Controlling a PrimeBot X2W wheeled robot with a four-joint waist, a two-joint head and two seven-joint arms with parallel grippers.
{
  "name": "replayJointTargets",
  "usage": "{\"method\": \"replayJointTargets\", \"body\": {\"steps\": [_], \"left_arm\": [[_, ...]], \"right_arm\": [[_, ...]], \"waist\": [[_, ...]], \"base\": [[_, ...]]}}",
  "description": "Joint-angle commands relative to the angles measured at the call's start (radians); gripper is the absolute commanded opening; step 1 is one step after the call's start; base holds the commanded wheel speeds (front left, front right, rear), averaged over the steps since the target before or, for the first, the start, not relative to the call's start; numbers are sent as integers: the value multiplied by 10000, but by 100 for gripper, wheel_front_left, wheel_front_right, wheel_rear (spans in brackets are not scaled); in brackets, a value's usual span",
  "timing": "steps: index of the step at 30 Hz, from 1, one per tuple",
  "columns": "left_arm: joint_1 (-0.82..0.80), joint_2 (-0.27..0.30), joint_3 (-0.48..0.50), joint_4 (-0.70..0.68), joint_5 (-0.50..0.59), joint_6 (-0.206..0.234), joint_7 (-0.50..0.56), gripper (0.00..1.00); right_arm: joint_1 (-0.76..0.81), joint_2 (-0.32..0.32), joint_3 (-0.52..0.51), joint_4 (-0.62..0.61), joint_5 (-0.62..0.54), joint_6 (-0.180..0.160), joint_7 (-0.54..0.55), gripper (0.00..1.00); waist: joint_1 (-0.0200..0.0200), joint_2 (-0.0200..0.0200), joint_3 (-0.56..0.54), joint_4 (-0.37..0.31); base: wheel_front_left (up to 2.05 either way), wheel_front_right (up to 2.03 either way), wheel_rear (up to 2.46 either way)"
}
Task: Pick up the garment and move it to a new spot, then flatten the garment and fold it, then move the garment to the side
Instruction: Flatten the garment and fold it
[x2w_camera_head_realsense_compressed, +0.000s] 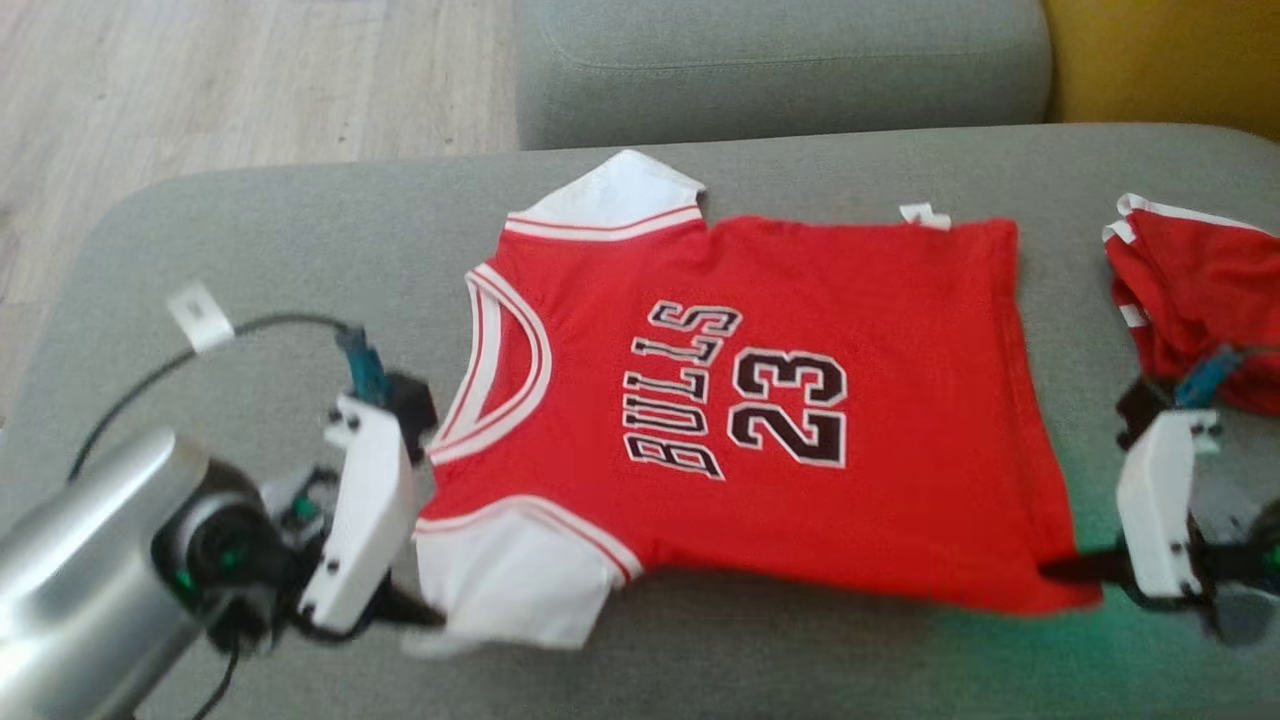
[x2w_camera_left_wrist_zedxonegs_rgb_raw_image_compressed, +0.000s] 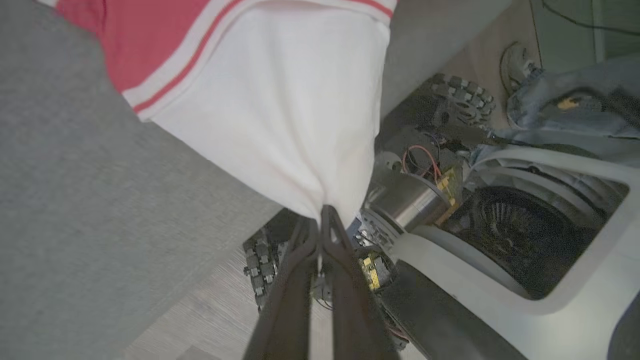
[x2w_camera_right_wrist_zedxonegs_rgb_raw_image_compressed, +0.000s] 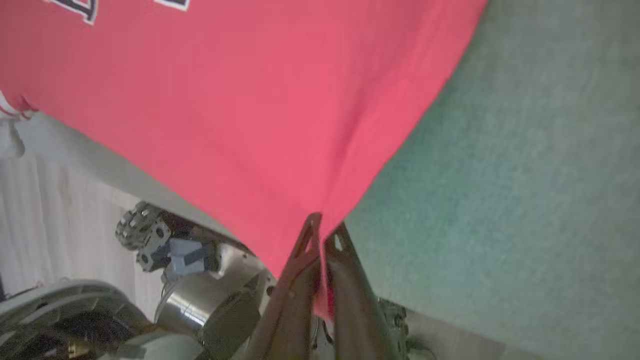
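Holding what just now, Sam, those two claws?

The left claw (x2w_camera_left_wrist_zedxonegs_rgb_raw_image_compressed: 320, 216) is pinched tight on the tip of the white sleeve (x2w_camera_left_wrist_zedxonegs_rgb_raw_image_compressed: 280, 115), Jo, and the right claw (x2w_camera_right_wrist_zedxonegs_rgb_raw_image_compressed: 322, 227) is closed just as tight on the near hem corner of the red shirt (x2w_camera_head_realsense_compressed: 760, 400)

And where does the shirt lie?

Spread face up across the middle of the couch (x2w_camera_head_realsense_compressed: 250, 250), neck toward its left edge and hem toward its right, with both pinched corners at the front edge. A second red garment (x2w_camera_head_realsense_compressed: 1190, 290) sits bunched at the right edge, apart from it

How will it handle, do you reckon?

Light, thin and limp, I'd say. It will sag between the claws, and the slick knit may slip out of a shallow pinch. The cloth gathers into a narrow pleat at each claw, so the hold looks slim

Where would you take it?

By the sleeve band and the bottom hem, where the fabric is doubled and grips better; a grab in the middle would only drag and crumple it
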Motion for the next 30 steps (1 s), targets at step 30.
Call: {"method": "replayJointTargets", "body": {"steps": [30], "left_arm": [[-3393, -632, 931, 1138, 1116, 897, -12, 0]], "right_arm": [[-1784, 796, -1659, 1683, 882, 75, 732, 0]], "waist": [[1, 0, 2114, -933]], "base": [[0, 0, 0]]}}
